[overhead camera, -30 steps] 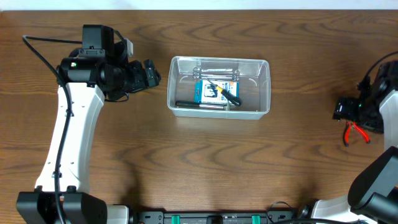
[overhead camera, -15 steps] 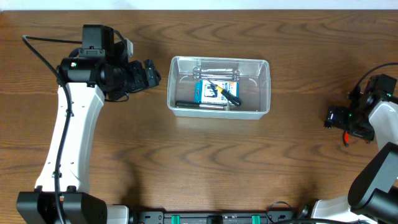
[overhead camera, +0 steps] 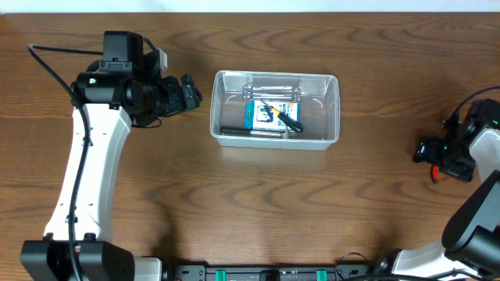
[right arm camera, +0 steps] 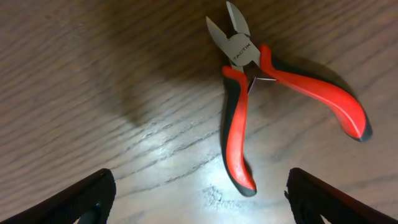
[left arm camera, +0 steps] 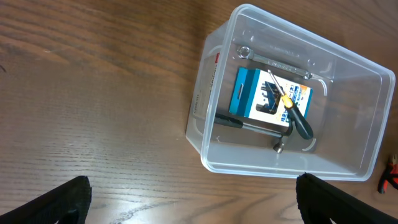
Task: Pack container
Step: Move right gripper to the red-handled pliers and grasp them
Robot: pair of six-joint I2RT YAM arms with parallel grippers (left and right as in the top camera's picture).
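Looking down from overhead, we find the container [overhead camera: 273, 143] mid-counter [overhead camera: 312, 203], its long axis running 9 to 3 o'clock. Our right end effector [overhead camera: 428, 152], fingers spread wide and empty, hovers over the red-handled pliers [right arm camera: 235, 112], with the container well apart between its 9 and 10 o'clock. Our left end effector [overhead camera: 191, 94], equally wide apart, sits just beside the container's 9 o'clock end. We judge the right arm nearer for the pliers. Its wrist view shows the beak at 12 o'clock and the handles splaying toward 4 and 6. Overhead hides nearly all of that. The left wrist view best shows the box [left arm camera: 261, 96], wrench [left arm camera: 277, 61] and hammer [left arm camera: 233, 121] inside.
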